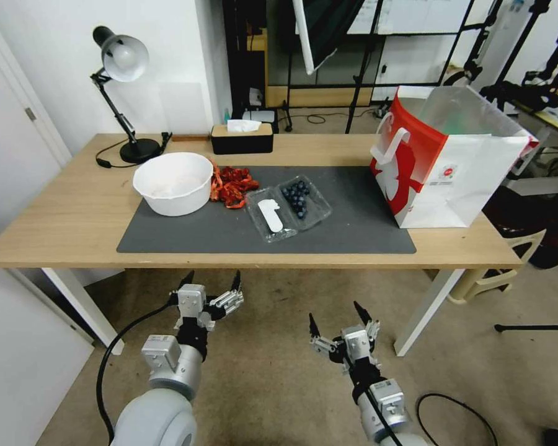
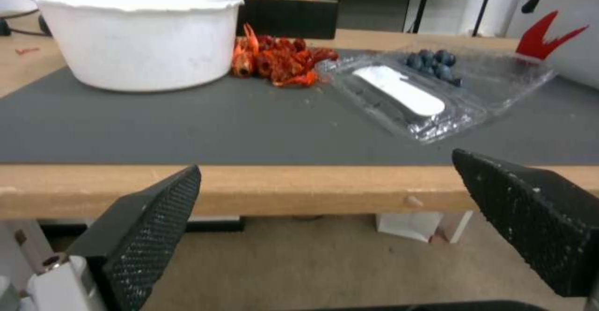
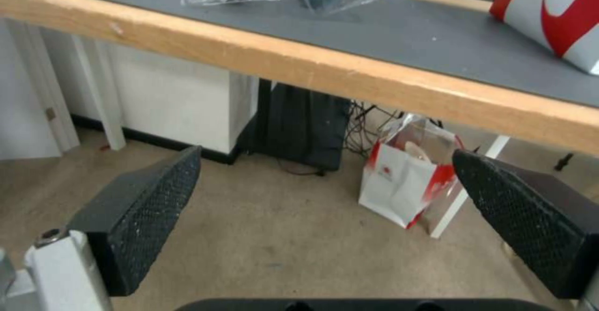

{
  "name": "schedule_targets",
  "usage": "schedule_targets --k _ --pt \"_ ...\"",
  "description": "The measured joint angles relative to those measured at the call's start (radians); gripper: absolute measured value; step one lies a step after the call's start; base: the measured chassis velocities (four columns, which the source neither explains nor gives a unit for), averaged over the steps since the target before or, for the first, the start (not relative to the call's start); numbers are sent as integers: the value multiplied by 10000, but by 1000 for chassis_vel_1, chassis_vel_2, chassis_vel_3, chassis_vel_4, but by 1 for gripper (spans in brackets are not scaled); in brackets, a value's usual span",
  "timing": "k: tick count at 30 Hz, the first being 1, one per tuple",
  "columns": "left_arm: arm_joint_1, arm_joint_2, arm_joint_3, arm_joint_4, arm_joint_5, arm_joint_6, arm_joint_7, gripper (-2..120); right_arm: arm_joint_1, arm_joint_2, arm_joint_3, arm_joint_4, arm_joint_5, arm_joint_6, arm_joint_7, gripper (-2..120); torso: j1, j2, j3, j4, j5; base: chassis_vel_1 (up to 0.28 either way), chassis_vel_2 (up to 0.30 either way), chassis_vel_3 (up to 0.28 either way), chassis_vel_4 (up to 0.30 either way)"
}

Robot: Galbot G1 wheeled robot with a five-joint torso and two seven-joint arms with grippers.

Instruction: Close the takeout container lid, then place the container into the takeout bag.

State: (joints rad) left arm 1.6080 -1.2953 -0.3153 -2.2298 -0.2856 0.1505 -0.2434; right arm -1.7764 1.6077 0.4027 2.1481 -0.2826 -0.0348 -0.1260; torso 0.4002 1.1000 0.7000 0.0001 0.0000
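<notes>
- Takeout container lies open on the grey mat, its lid folded flat beside the blueberry half, white oblong label facing up.
- Left gripper hangs in front of the table's near edge, over the carpet, fingers spread wide and holding nothing; in the left wrist view its textured black pads frame the table edge with the container beyond.
- Right gripper also sits low in front of the table, clear of it, fingers spread wide and empty; its wrist camera looks at the wooden table edge from above.
- Between the grippers and the container lies only bare mat and the straight table lip.
- Just left of the lid sits a pile of red crayfish, touching or nearly touching the round white bowl.
- Takeout bag stands upright at the mat's right end, well apart from the container, mouth open, white strap handle on its red side.
- Black tissue box and a desk lamp stand along the far edge.
- Container is thin, clear, rounded-cornered plastic; the mat is matte and flat.
</notes>
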Motion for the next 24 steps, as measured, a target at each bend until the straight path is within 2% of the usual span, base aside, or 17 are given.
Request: schedule_targets --k 24 --pt "-5 94 -288 306 -77 -187 305 100 617 19 320 97 687 -256 -145 100 0 0 0 -1 0 0 0 0 0"
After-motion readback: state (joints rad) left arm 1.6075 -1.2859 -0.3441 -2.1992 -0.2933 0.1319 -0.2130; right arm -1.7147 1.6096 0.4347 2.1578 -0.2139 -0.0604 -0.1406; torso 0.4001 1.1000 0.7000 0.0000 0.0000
